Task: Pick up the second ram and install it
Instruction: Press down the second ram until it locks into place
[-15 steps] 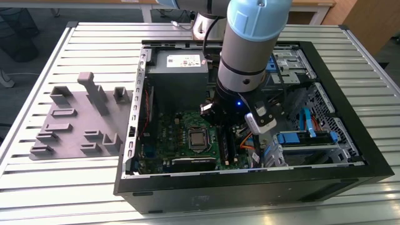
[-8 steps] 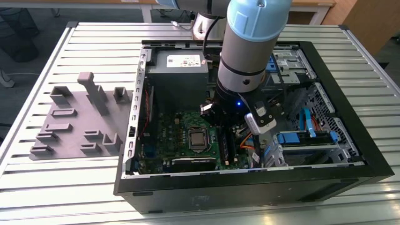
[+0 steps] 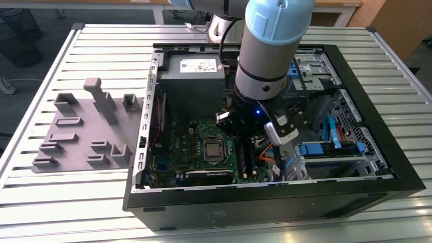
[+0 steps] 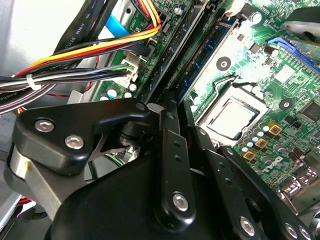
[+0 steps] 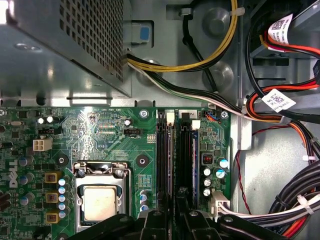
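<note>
An open black computer case (image 3: 378,172) lies on a slatted metal table (image 3: 81,212), with a grey moulded tray (image 3: 81,136) beside it on the exterior view's left. Inside, the power supply (image 3: 191,81) sits above the green motherboard (image 3: 175,147), and bundled cables (image 5: 300,200) crowd the free space between the board's edge and the drive bays. The arm reaches down into the case, its gripper (image 3: 246,132) low over the memory slots (image 5: 166,150) beside the CPU socket (image 5: 99,200). The second ram (image 5: 195,155), a dark-blue stick, stands on edge in a slot directly under the gripper's black linkage, close to the board's cable-side edge. The fingers are nearly closed, with a small gap still between them.
</note>
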